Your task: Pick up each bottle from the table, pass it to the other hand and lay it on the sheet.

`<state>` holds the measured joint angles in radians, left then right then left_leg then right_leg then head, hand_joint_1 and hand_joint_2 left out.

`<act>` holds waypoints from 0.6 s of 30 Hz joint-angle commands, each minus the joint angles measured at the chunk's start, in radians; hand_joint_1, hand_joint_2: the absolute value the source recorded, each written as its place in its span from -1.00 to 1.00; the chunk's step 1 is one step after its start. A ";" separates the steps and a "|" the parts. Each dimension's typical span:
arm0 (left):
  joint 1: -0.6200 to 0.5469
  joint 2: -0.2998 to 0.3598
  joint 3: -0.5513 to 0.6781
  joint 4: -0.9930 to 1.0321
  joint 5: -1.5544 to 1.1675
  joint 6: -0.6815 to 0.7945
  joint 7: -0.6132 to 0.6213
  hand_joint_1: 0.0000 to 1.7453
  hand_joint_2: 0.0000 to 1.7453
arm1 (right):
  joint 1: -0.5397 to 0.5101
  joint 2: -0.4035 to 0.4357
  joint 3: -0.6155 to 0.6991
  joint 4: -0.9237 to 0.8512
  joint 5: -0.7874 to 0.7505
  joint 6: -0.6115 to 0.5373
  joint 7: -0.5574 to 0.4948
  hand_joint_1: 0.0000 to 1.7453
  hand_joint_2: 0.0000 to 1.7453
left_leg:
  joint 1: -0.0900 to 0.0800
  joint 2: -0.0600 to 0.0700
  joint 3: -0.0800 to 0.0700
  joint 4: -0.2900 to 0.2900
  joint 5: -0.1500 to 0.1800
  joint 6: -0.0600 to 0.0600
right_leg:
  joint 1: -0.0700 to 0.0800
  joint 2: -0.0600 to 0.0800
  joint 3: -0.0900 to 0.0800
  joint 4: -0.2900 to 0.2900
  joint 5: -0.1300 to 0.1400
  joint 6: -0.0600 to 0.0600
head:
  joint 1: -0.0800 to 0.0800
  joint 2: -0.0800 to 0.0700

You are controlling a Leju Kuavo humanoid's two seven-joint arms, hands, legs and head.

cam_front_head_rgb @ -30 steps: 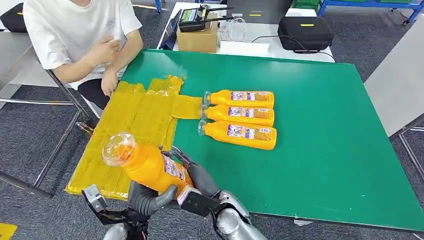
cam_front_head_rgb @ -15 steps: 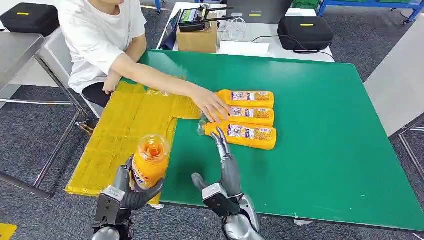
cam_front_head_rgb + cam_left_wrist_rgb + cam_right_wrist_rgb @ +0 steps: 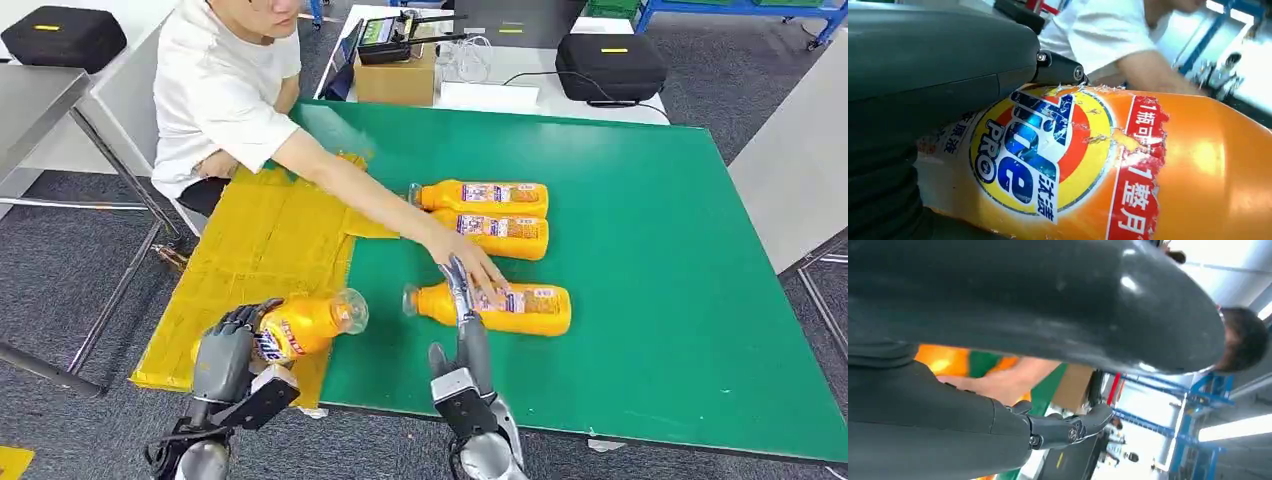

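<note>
My left hand (image 3: 232, 352) is wrapped around an orange plastic bottle with a clear cap and a round blue-and-yellow label (image 3: 300, 324), holding it on its side over the near corner of the yellow sheet (image 3: 262, 240), cap pointing toward the green table top (image 3: 640, 260). My right hand (image 3: 466, 322) holds nothing, its fingers stretched straight out, well above that table top. A person's hand (image 3: 472, 262) rests on the nearest lying orange bottle, with two more orange bottles (image 3: 490, 214) lying just beyond.

Left hand (image 3: 232, 345) grips bottle (image 3: 305, 323) sideways; right hand (image 3: 462, 325) extended, fingers straight, holding nothing, right of bottle.
</note>
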<state>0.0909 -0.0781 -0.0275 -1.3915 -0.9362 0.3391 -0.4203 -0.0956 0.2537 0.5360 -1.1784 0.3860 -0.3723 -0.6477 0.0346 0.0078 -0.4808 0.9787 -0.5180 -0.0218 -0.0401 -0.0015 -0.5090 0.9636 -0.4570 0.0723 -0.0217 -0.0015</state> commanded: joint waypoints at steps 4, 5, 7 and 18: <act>-0.222 0.101 -0.093 0.405 -0.078 -0.057 0.027 1.00 1.00 | -0.078 0.000 0.048 0.096 -0.020 0.066 0.006 -1.00 -1.00 | 0.000 -0.002 0.003 -0.003 0.001 0.003 | 0.001 -0.002 0.004 -0.003 0.000 -0.004 | 0.000 0.000; -0.237 0.103 -0.101 0.432 -0.086 -0.062 0.028 1.00 1.00 | -0.079 0.000 0.051 0.099 -0.021 0.070 0.006 -1.00 -1.00 | 0.000 -0.002 0.002 -0.003 0.001 0.002 | 0.000 -0.002 0.003 -0.002 0.000 -0.003 | 0.000 0.000; -0.267 0.120 -0.125 0.501 -0.115 -0.083 0.048 1.00 1.00 | -0.081 -0.001 0.056 0.105 -0.025 0.085 0.009 -1.00 -1.00 | -0.001 -0.002 0.003 -0.004 0.001 0.003 | 0.000 -0.001 0.004 -0.003 0.001 -0.005 | 0.000 0.000; -0.312 0.194 -0.126 0.606 -0.102 -0.304 0.185 -1.00 1.00 | -0.064 -0.009 0.047 0.130 -0.034 0.093 0.008 -1.00 -1.00 | 0.000 0.000 0.009 -0.005 0.003 0.003 | 0.001 0.000 0.010 -0.003 0.003 -0.006 | 0.000 0.000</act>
<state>-0.2133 0.0477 -0.1454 -0.9304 -1.1070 0.1731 -0.2849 -0.1322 0.2712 0.5699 -1.1345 0.3605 -0.2689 -0.6390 0.0345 0.0059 -0.4718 0.9776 -0.5173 -0.0222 -0.0404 -0.0042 -0.4970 0.9640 -0.4572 0.0719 -0.0214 -0.0015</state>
